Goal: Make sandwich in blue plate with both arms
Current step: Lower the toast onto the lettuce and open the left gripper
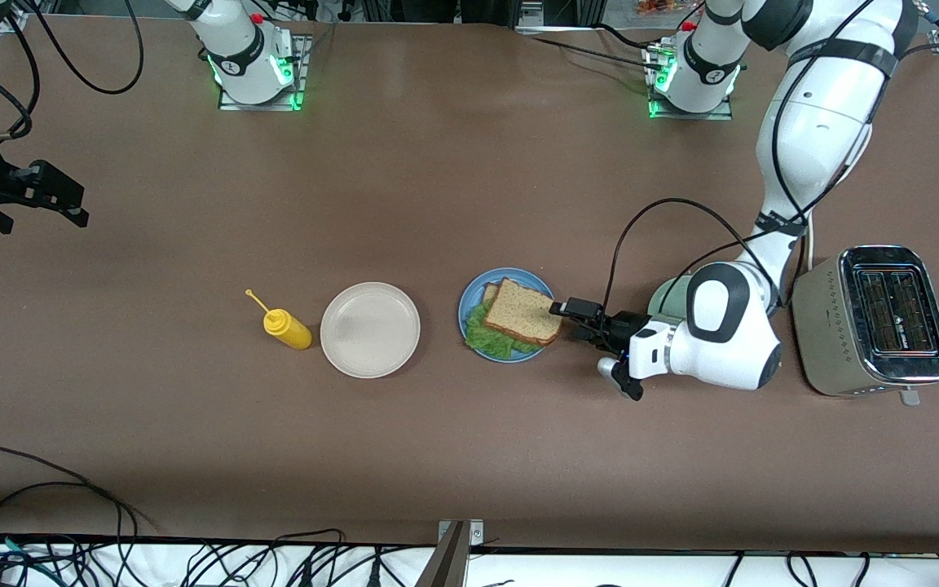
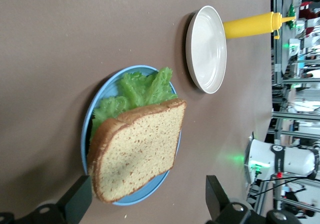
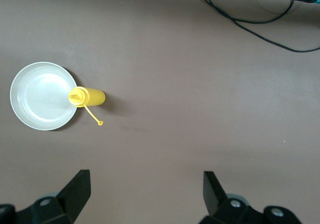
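The sandwich point(image 1: 522, 314) lies on the blue plate point(image 1: 469, 303). Its top slice of brown bread point(image 2: 137, 151) rests on ruffled green lettuce point(image 2: 137, 86) and overhangs the plate's rim point(image 2: 100, 104) toward the left arm's end of the table. A corner of a lower slice point(image 1: 489, 292) shows. My left gripper point(image 1: 579, 322) stands open above the bread's edge without touching it. My right gripper point(image 1: 62, 200) waits open, high over the right arm's end of the table, with nothing between its fingers point(image 3: 75, 189).
A beige plate point(image 1: 370, 329) stands beside the blue plate, with a yellow squeeze bottle point(image 1: 286, 326) standing next to it. A toaster point(image 1: 877, 322) stands at the left arm's end. A pale green plate point(image 1: 669, 295) shows partly under the left arm. Cables point(image 1: 46, 489) run along the near edge.
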